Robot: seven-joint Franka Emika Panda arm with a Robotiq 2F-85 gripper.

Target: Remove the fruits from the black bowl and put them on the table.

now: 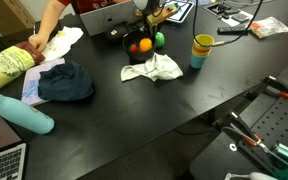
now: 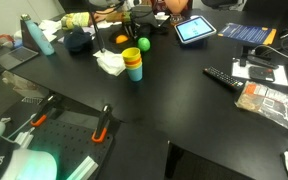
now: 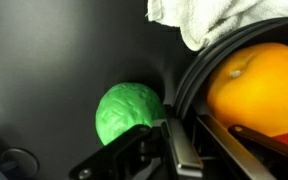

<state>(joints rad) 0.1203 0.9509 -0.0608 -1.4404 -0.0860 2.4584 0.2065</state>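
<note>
In the wrist view my gripper (image 3: 181, 130) sits at the rim of the round black bowl (image 3: 187, 90). Its fingers converge there, and I cannot tell whether they pinch the rim. The bumpy green fruit (image 3: 127, 112) lies on the black table (image 3: 44, 60), just outside the bowl and beside the jaws. The smooth orange fruit (image 3: 256, 85) rests inside the bowl.

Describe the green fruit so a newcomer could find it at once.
On the black table, find the black bowl next to a crumpled white cloth. The green fruit lies on the tabletop just outside the bowl's rim. It is the only green, bumpy-skinned ball there; its neighbour, the orange, is smoother and sits inside the bowl.
</note>
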